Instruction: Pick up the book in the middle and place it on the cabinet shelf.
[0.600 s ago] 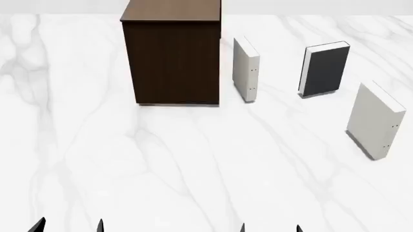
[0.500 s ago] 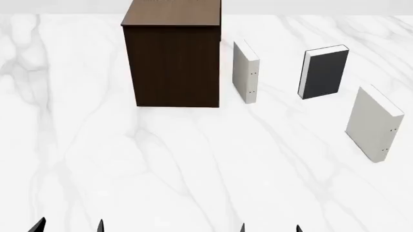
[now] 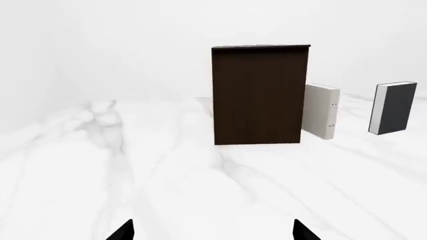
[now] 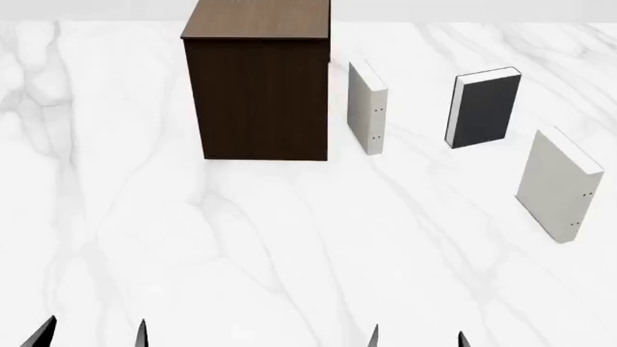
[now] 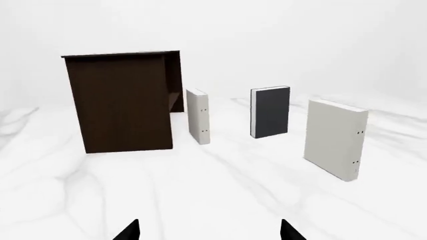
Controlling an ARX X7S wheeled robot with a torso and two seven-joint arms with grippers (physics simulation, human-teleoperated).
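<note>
The dark grey book (image 4: 485,107) stands upright on the white marble surface, between two whitish books. It also shows in the left wrist view (image 3: 393,108) and the right wrist view (image 5: 271,112). The tall dark brown cabinet (image 4: 259,94) stands at the back left; its wood-grain top, the cabinet shelf (image 4: 259,19), is bare. The cabinet also shows in the left wrist view (image 3: 259,95) and the right wrist view (image 5: 123,102). My left gripper (image 4: 92,335) (image 3: 212,233) and right gripper (image 4: 417,338) (image 5: 209,232) are open and empty at the near edge, far from the book.
A whitish book (image 4: 368,107) stands just right of the cabinet. Another whitish book (image 4: 561,183) stands nearer, to the right of the dark book. The marble surface (image 4: 241,246) stretches between the grippers and the books.
The view shifted slightly, so the cabinet and books sit a little lower in the frame. Both grippers' fingertips show a bit higher at the bottom edge; the right ones stand further right.
</note>
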